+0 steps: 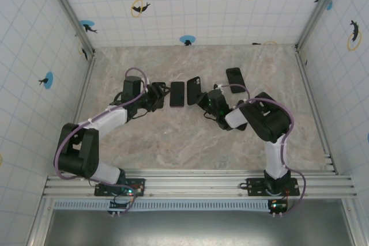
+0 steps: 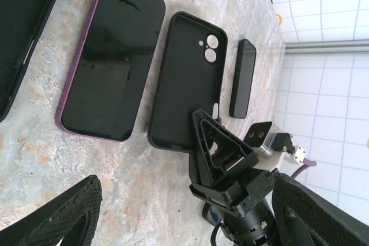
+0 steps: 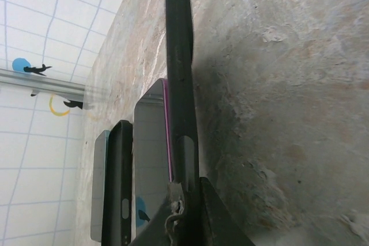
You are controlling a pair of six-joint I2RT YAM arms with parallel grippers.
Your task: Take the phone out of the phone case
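Left pincer (image 1: 161, 96) stood wide apart, empty. Right pincer (image 2: 202, 124) was clamped on the edge of the empty black phone case (image 2: 187, 73) ahead. Beyond it lay another dark phone (image 2: 243, 79). The purple-rimmed phone (image 2: 112, 56) lay bare just ahead, glossy face up.

On the surface (image 1: 173, 148), the phone case (image 1: 194, 90) lay tilted near the middle, open side up. The phone (image 1: 177, 94) lay just left of the case, side by side with it across a narrow gap. Farther left of the case, past the phone, lay another flat slab (image 2: 20, 33). A second phone (image 1: 234, 76) lay right of the case and behind it, well apart. The right fingers (image 2: 214, 136) met the case's near end.
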